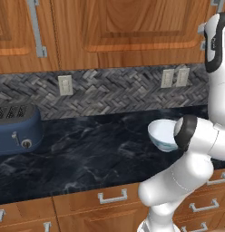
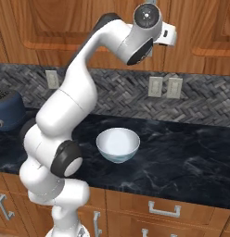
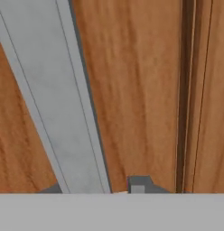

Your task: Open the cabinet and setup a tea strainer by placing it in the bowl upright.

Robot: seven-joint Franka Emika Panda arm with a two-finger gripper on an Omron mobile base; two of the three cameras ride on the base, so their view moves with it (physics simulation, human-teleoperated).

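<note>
The round glossy bowl (image 2: 118, 144), white tinted pale blue, sits on the dark marbled surface (image 2: 182, 157). Behind runs grey herringbone tile. Above, the raised-panel wooden cabinet (image 1: 132, 27) is closed; whether the fingers clamp its brushed grey bar handle (image 3: 55, 99) cannot be told.

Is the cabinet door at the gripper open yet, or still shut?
Shut. In the hand view the cabinet door lies flush with its neighbour, only a thin dark seam between them, and the grey bar handle sits close ahead.
</note>
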